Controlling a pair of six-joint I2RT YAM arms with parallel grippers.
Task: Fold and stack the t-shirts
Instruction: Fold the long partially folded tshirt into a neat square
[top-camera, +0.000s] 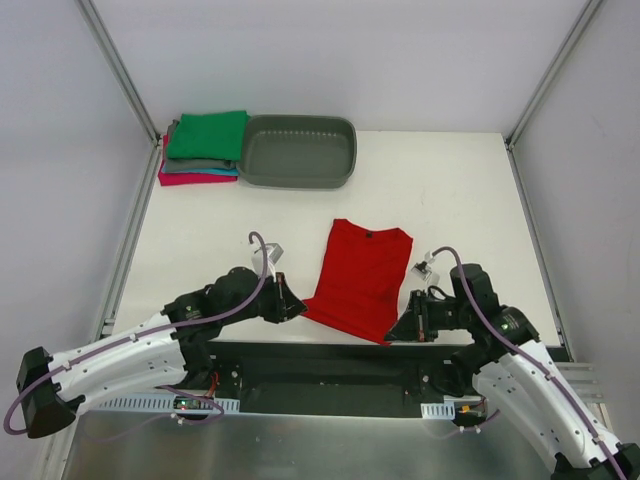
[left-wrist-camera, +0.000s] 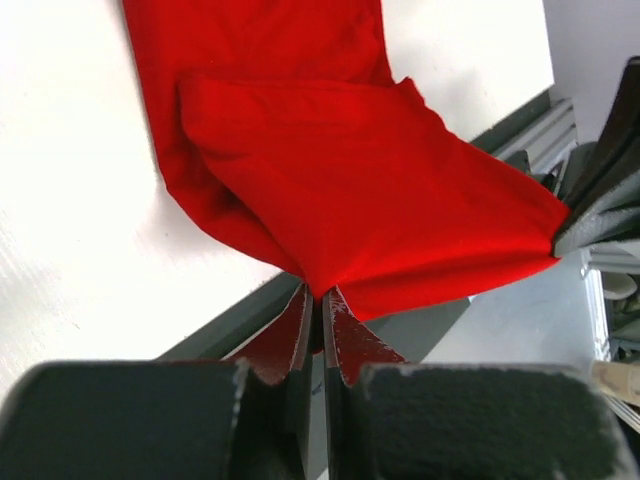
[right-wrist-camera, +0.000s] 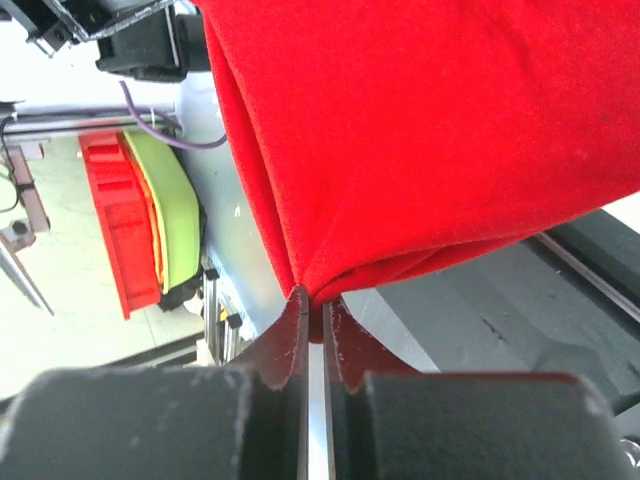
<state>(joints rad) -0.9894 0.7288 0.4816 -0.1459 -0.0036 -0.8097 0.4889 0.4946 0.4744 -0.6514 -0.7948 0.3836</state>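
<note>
A bright red t-shirt (top-camera: 360, 277) lies folded lengthwise in the middle of the table, collar away from me. My left gripper (top-camera: 297, 307) is shut on its near left corner; the cloth shows pinched in the left wrist view (left-wrist-camera: 340, 190). My right gripper (top-camera: 392, 330) is shut on its near right corner, seen in the right wrist view (right-wrist-camera: 420, 130). The near hem hangs lifted between both grippers at the table's front edge. A stack of folded shirts (top-camera: 203, 150), green on top over grey, teal and magenta, sits at the far left corner.
A grey oval plastic tub (top-camera: 297, 151) stands next to the stack at the back. The dark front rail of the table (top-camera: 330, 360) runs just below the grippers. A red and green object (right-wrist-camera: 150, 220) sits off the table in the right wrist view.
</note>
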